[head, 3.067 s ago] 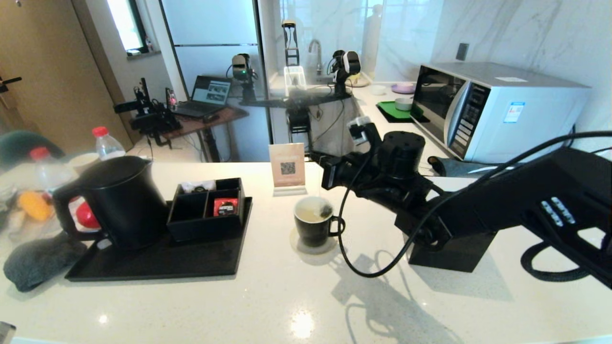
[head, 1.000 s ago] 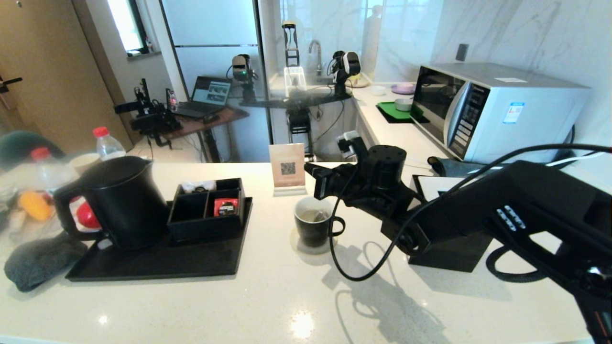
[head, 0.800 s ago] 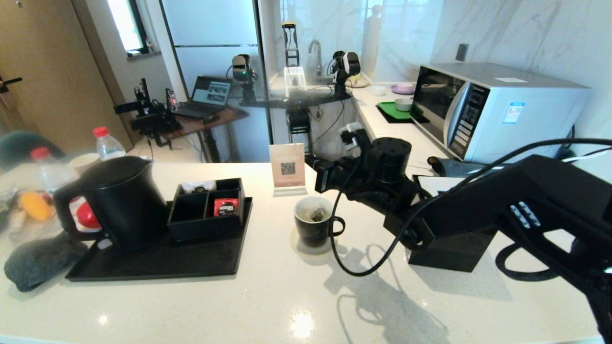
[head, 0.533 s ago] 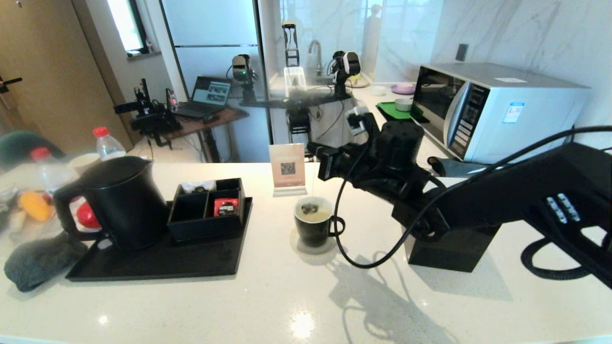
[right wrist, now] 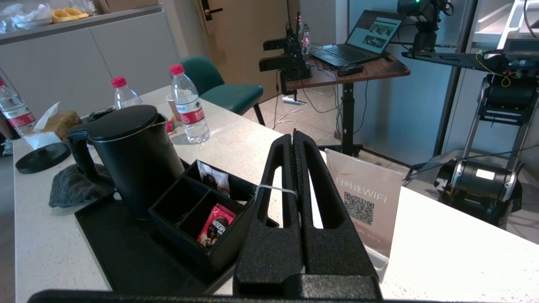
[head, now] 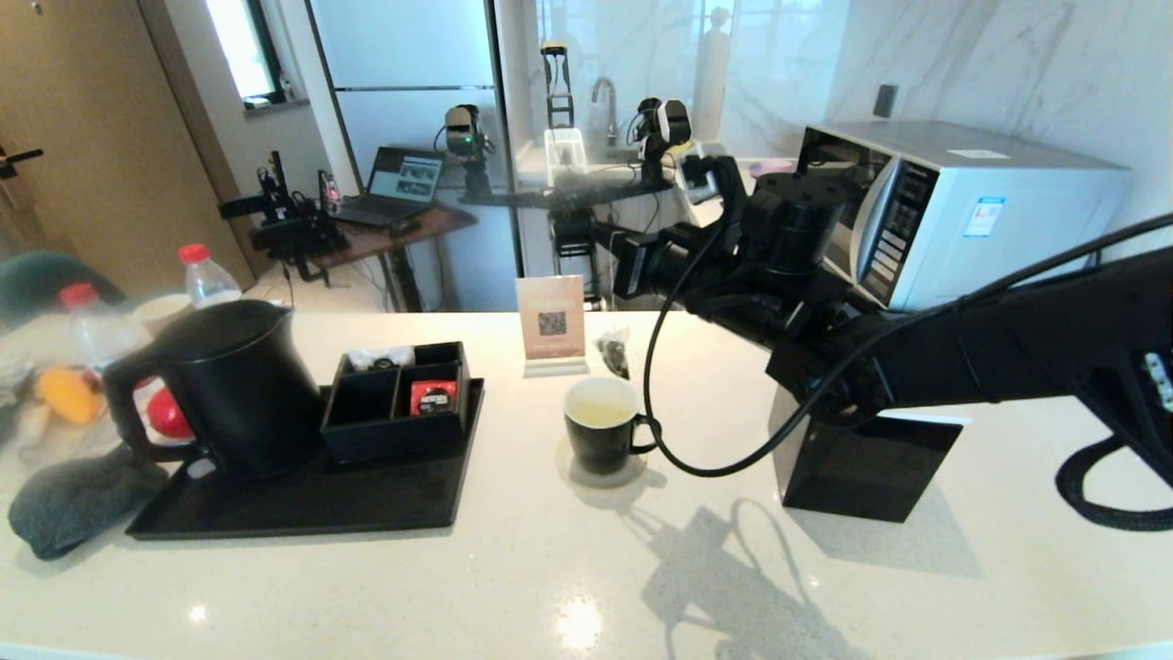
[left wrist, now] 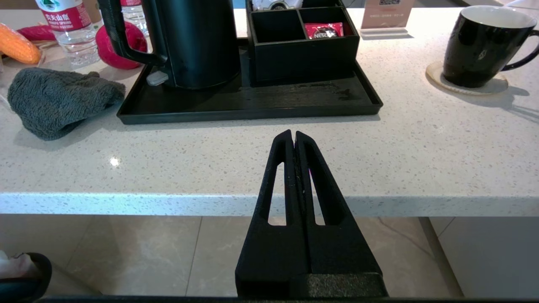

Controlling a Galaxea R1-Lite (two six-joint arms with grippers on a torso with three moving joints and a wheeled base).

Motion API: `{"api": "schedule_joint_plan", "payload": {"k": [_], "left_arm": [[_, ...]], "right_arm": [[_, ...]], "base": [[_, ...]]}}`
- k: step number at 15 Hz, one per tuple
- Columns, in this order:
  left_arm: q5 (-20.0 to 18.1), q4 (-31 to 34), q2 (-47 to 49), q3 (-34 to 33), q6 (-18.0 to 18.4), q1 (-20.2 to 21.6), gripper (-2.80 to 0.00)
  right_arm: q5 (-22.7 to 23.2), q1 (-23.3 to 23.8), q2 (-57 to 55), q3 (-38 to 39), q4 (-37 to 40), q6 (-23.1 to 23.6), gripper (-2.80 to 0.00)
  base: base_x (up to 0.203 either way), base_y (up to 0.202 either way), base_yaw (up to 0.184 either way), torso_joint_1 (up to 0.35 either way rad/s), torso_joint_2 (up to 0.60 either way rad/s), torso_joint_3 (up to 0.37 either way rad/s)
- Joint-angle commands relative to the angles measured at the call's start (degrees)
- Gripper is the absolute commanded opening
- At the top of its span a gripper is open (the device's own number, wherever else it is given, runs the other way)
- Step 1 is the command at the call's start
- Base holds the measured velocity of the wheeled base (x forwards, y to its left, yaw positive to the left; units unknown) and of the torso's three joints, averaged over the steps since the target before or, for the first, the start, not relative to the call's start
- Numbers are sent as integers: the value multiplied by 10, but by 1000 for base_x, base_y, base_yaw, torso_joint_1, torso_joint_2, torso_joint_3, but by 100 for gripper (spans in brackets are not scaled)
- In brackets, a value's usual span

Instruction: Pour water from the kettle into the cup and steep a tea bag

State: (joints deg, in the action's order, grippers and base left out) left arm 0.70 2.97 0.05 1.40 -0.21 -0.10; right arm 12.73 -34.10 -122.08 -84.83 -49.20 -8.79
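Light, limp tea bag point(head: 613, 352) dangling above cup point(head: 600, 436) mid-counter, string pinched in right gripper point(right wrist: 294, 139); left gripper point(left wrist: 294, 139) closed, empty.

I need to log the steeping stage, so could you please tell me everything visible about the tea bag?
The tea bag is a small translucent pouch of dark leaves. It hangs in the air on a thin white string, above and just behind the cup, touching neither it nor the counter. The string is pinched in the shut right claw, wrapping across its fingers in the right wrist view.
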Motion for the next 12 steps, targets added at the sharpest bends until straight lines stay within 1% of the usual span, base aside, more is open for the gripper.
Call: {"api": "schedule_joint_plan", "payload": {"k": [1, 6, 12], "left_arm": [[1, 0, 0, 0, -1, 0, -280], [0, 0, 0, 0, -1, 0, -280], [0, -1, 0, 0, -1, 0, -280]], "right_arm": [[1, 0, -3, 10, -5, 1, -280], [1, -9, -17, 78, -41, 19, -280], [2, -20, -31, 166, -106, 19, -280]], "base": [[0, 0, 0, 0, 0, 0], [0, 0, 0, 0, 0, 0], [0, 0, 0, 0, 0, 0]]}}
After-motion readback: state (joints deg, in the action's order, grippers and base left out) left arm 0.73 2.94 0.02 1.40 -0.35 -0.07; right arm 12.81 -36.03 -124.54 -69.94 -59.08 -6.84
